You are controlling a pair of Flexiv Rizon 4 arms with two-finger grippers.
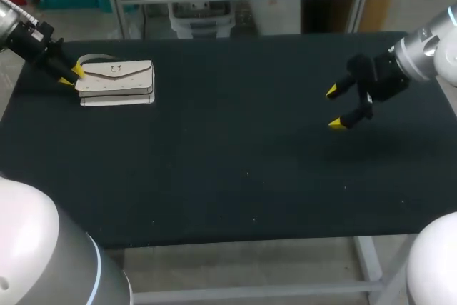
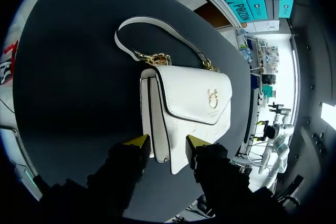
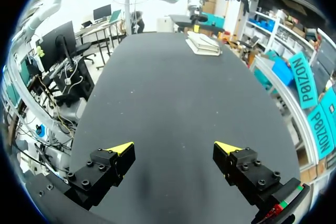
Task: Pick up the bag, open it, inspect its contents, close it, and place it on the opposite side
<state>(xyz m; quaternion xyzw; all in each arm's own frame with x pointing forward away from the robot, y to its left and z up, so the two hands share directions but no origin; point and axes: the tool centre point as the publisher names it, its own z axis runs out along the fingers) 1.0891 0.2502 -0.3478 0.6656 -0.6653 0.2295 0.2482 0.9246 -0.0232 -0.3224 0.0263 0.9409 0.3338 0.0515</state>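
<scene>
The left gripper (image 2: 167, 141) sits at one end of the white bag (image 2: 191, 95), its hold unclear; the right gripper (image 3: 173, 147) hangs spread wide, empty, well apart

The white leather flap handbag (image 2: 189, 103) has a dark edge line, gold chain links and a gold emblem. The flat table (image 1: 235, 176) is plain black, and so are the left gripper (image 2: 167, 141) and right gripper (image 3: 173, 148) — save their yellow tips.

Black table (image 1: 235, 176), 1 white bag (image 1: 116, 82) lying flat near its far left corner, flap closed
</scene>
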